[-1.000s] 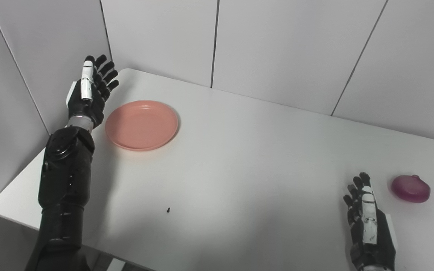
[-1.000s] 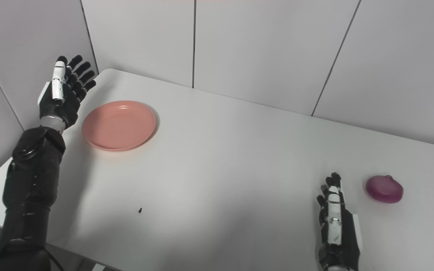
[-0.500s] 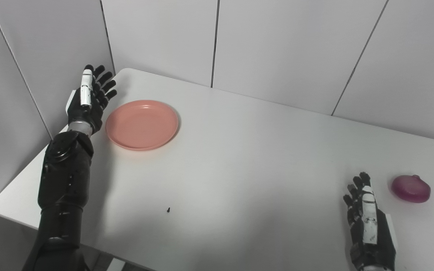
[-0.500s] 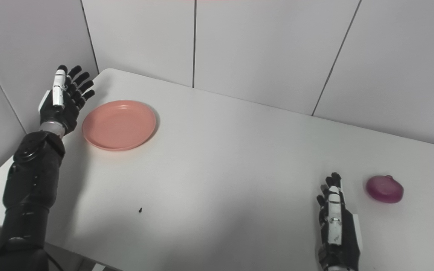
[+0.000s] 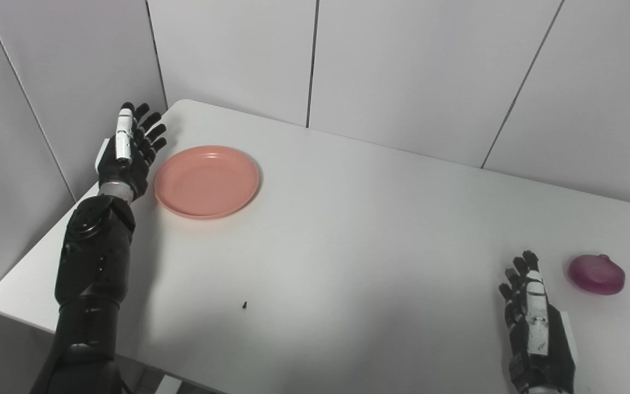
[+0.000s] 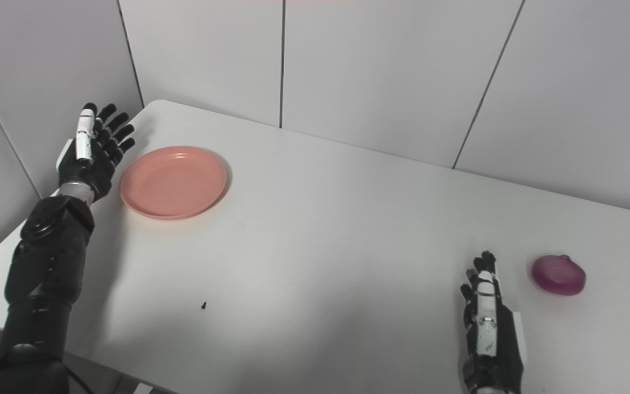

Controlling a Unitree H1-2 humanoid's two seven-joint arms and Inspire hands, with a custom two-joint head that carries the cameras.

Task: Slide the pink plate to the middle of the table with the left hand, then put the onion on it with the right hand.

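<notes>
My left hand is raised at the far left side of the table, fingers spread and holding nothing, palm turned toward the pink plate. The plate lies flat near the table's far left corner, just beside that hand; from here I cannot tell whether my fingers touch its rim, though a thin strip of white seems to show between them. My right hand sits low at the near right, also open and empty, fingers pointing away from me. The onion, purple and rounded, rests on the table just beyond and to the right of that hand, apart from it and well apart from the plate. A small dark speck lies on the bare table near the front edge, between my arms.
</notes>
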